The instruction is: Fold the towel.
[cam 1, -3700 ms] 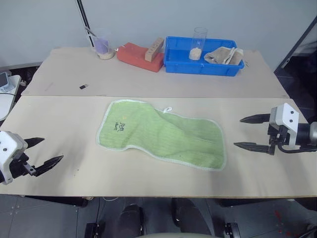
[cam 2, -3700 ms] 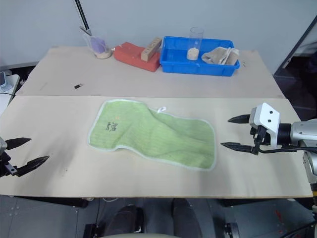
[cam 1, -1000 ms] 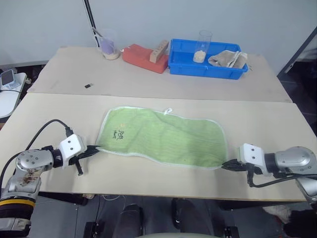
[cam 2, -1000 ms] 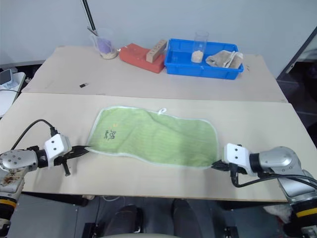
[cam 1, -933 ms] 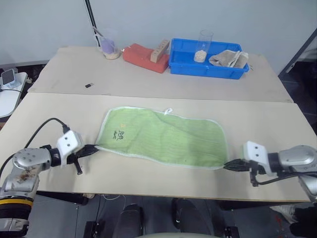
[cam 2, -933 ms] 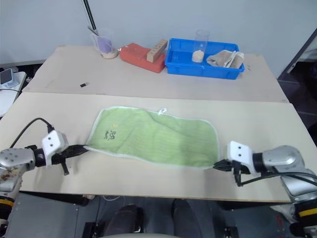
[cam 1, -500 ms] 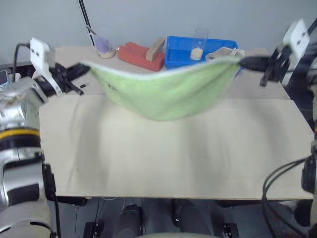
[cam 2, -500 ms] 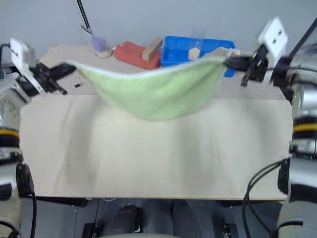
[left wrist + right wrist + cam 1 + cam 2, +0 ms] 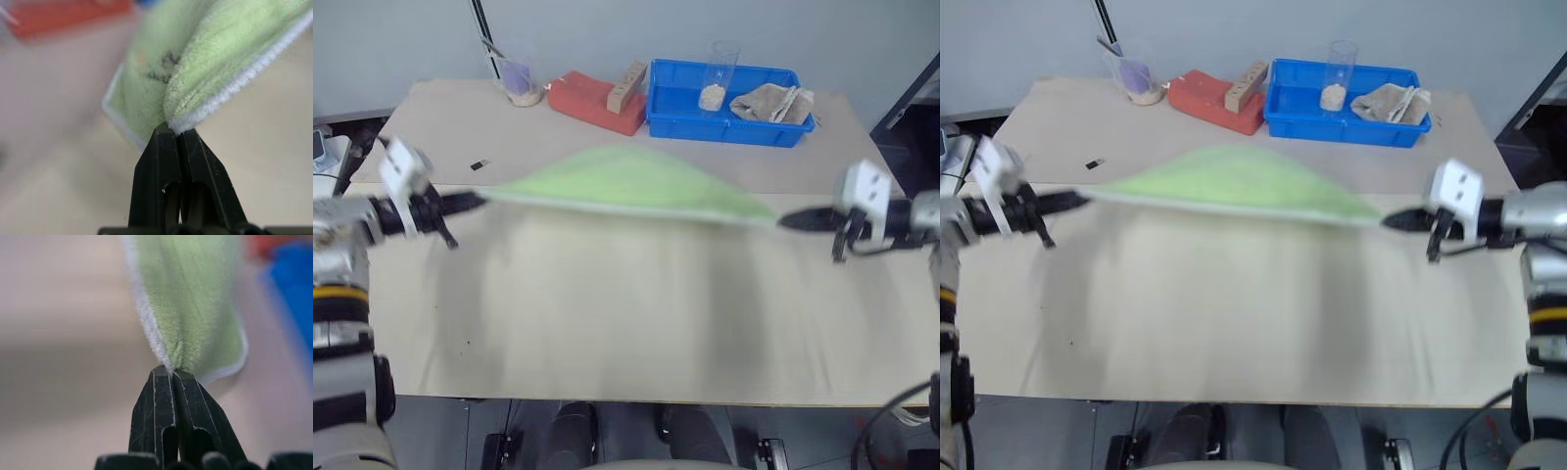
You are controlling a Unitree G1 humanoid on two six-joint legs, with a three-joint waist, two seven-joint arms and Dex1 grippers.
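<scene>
My left gripper (image 9: 478, 203) at nine o'clock and right gripper (image 9: 787, 221) at three each pinch one towel (image 9: 626, 184) end; its long axis spans between them.

The towel (image 9: 626, 186) no longer lies flat on the bench (image 9: 636, 323); it now hangs stretched in the air above it. The left end effector (image 9: 481, 202) and right end effector (image 9: 783, 222), open beside the cloth earlier, are clamped on its two ends and lifted above the middle of the bench.
</scene>
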